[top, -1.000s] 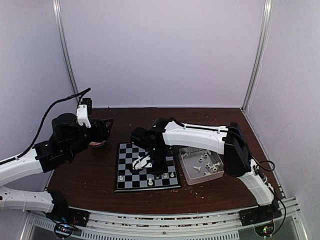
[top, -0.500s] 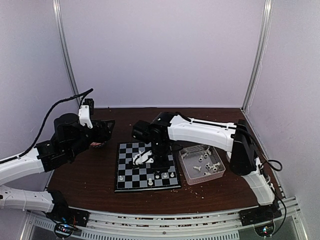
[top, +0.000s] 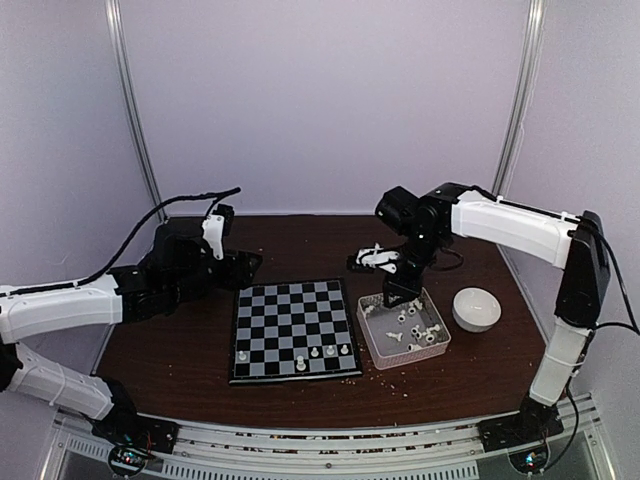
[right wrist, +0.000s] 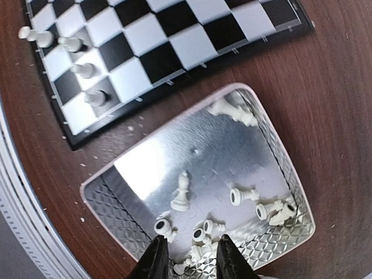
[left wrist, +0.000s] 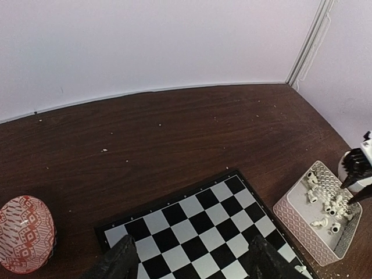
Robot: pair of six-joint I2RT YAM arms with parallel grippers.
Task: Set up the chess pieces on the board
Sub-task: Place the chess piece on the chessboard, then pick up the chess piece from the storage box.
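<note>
1. Find the tiny white plastic chess pieces [right wrist: 181, 196] mostly loose in the clear rectangular plastic tray [right wrist: 119, 212], at 3 o'clock of the flat black-and-pale checked board [top: 290, 310]; a few upright along its 6 o'clock edge.
2. Could pinch two crowded pieces together, given the tight cluster at the tray's 6 o'clock end, right wrist view.
3. Could also snag the tray wall.
4. Directly beneath the right hand [right wrist: 190, 247], hovering partly open, holding nothing.
5. At 9 o'clock of the board: left hand [left wrist: 192, 258], spread wide, empty.
</note>
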